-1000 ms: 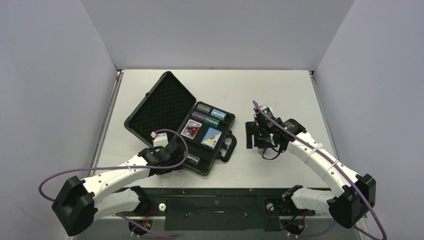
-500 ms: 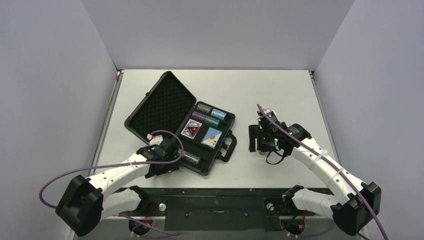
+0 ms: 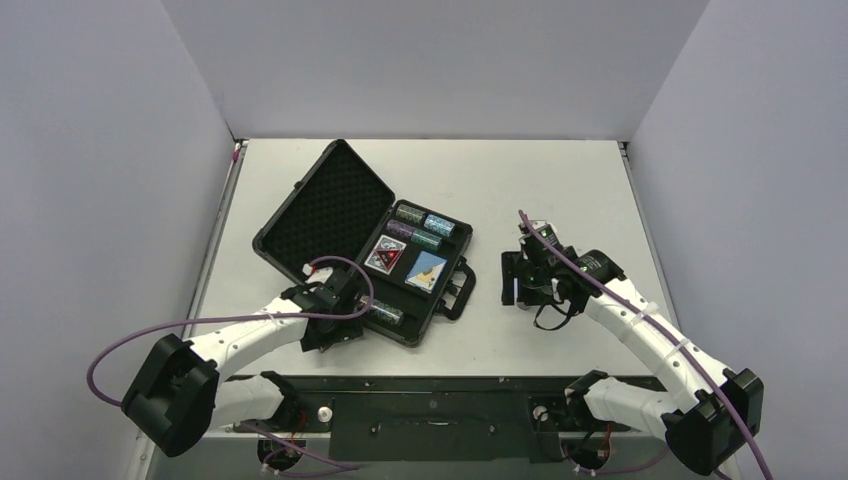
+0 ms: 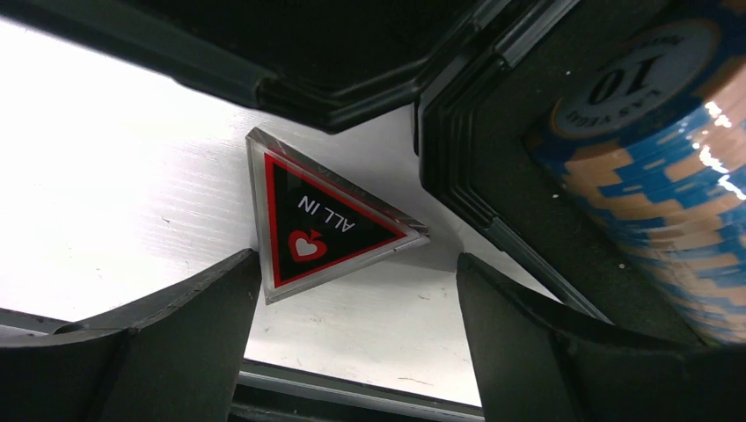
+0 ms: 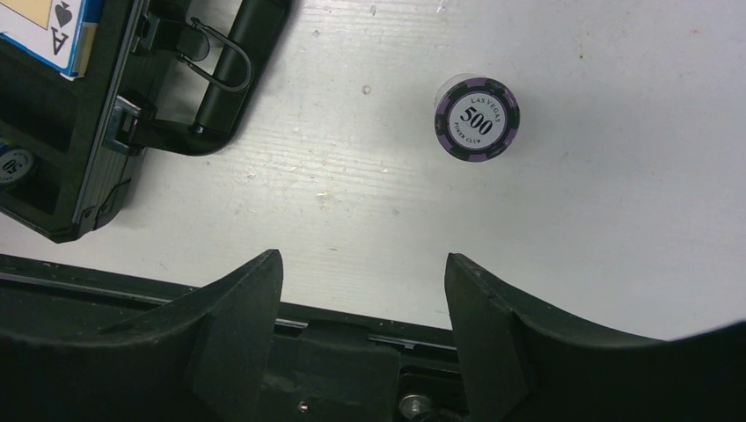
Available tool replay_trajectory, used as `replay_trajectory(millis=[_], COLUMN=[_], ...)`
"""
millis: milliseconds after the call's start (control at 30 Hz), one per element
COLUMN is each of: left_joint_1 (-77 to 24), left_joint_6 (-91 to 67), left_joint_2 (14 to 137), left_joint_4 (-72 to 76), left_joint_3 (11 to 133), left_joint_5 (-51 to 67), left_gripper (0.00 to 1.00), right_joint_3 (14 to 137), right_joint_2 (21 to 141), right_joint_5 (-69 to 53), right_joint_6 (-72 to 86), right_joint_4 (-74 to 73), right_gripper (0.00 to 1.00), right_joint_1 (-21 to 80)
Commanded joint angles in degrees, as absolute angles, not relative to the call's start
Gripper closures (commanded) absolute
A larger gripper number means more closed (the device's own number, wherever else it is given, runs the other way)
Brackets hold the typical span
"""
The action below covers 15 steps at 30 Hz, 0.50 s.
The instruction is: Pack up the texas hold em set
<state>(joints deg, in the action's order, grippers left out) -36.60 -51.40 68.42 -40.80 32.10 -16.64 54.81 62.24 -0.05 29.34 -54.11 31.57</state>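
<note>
We judged the step in hand to be gathering the loose pieces. The briefcase (image 3: 325, 210) lay open toward the left side of the table (image 3: 540, 180), with chip rolls (image 3: 420, 228) and card decks (image 3: 427, 270) in its foam base. The ALL IN triangle (image 4: 317, 224) lay flat on the table just beside the case's near-left corner. The left fingers (image 4: 189, 321) stood apart on either side of it, not clamped. Next they would need to close on its thin edges and lift it into the case. The right fingers (image 5: 233, 303), also apart and empty, hovered near a purple 500 chip roll (image 5: 476, 117) standing right of the handle (image 5: 233, 79).
</note>
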Motion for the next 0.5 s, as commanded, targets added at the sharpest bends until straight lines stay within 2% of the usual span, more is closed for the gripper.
replay_trajectory(millis=[0,100,267,467], left_joint_1=[-36.92,-37.30,-37.31,-36.51], left_joint_6=[-55.25,-55.95,-56.92,-54.43], left_joint_2=[68.53,67.20,67.33,69.38], left_joint_4=[-35.68,-36.00,-37.60,-37.41], left_joint_3=[29.93,29.30,29.92,32.12], left_joint_5=[-13.06,-13.36,-15.67,-16.43], left_gripper=[0.26,0.27,0.16,0.14], right_joint_3=[53.96,53.45,53.18,53.50], right_joint_2=[60.98,60.89,60.86,60.99], right_joint_5=[0.44,-0.83,-1.72,-1.76], right_joint_6=[29.56,29.69,29.88,29.63], right_joint_4=[-53.11,-52.80,-52.45,-52.62], right_gripper=[0.37,0.37,0.37,0.37], right_joint_1=[31.12,31.03,31.07,30.94])
